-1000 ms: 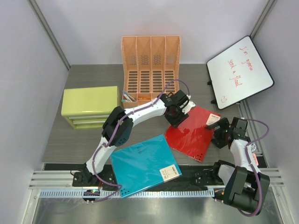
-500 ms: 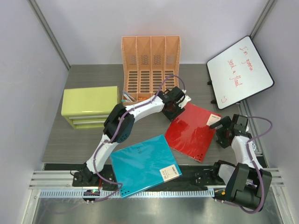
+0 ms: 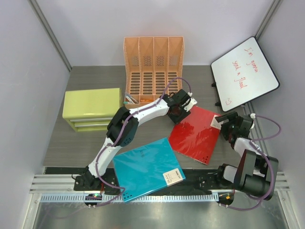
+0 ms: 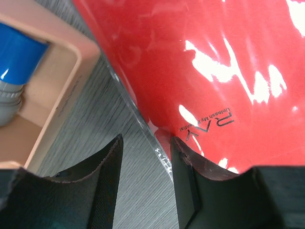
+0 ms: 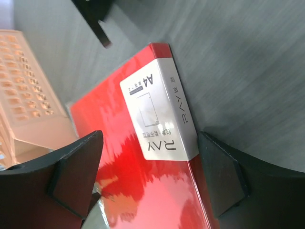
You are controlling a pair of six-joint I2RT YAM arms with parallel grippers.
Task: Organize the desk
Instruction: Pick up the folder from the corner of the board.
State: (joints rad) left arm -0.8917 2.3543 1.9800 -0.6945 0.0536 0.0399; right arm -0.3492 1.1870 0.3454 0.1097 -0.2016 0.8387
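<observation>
Black left fingers (image 4: 100,191): half apart and holding nothing, with the clear edge of the red folder (image 4: 214,71) lying between them.
Left gripper (image 3: 178,109): has slid off the folder's face to its left edge, close beside the orange file rack (image 3: 153,67).
Right fingers (image 5: 76,176): spread wide on either side of the white label (image 5: 159,114), gripping nothing.
Right gripper (image 3: 232,125): has climbed the folder's right edge to the labelled corner.
Desk (image 3: 90,81): under everything. The red folder lies flat on its right half, and the teal folder (image 3: 147,169) lies over the near rail.
Meaning: both arms now bracket the red folder, probably to lift it. Filing has not yet begun.
</observation>
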